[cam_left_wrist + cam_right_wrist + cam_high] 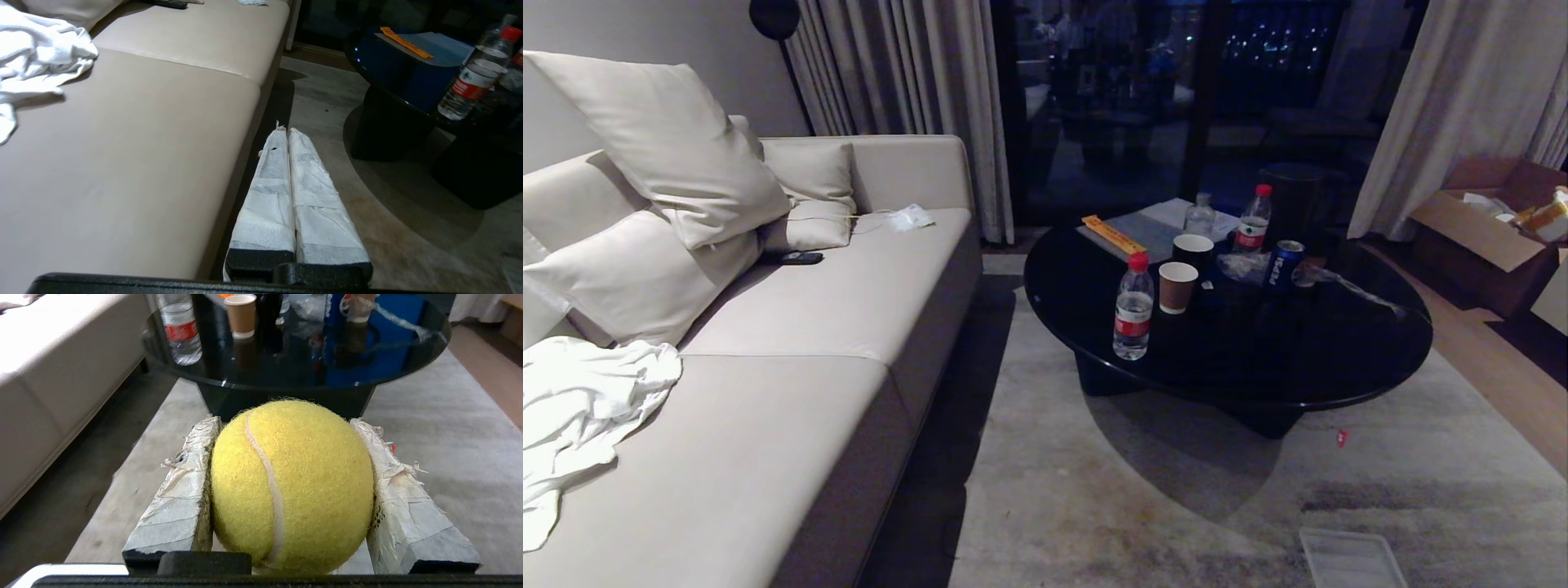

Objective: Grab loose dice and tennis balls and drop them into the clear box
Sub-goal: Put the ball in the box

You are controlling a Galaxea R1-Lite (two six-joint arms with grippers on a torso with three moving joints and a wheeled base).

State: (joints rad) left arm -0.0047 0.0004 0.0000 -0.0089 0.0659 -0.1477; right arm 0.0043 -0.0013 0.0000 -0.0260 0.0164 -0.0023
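The right gripper [286,473] pinches 1 tennis ball [292,486]; the clear box, possibly at lower right, awaits it.

The left gripper [286,136] is pressed together, empty.

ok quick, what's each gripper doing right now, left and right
Left gripper: shut, empty, hanging beside the sofa.
Right gripper: closed on a tennis ball, held above the rug.
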